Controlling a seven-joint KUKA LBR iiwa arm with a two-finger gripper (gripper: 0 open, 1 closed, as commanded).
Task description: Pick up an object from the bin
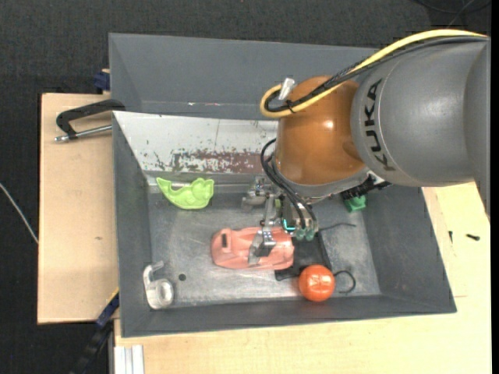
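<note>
1. One camera hangs above the grey bin (pixel 234 76), facing down with a slight tilt.
2. The tilt bares the inner face of the bin's far side.
3. It stands back enough to take in the whole bin and some surroundings.
4. The arm (pixel 437 107) enters from the view's right.

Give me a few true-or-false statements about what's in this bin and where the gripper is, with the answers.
1. The gripper is over the pink object in the middle of the bin. True.
2. The orange ball lies at the back of the bin. False: it lies near the front, right of the pink object.
3. The lime-green object lies toward the back left. True.
4. The clear object sits in the front right corner. False: it is in the front left corner.
</note>
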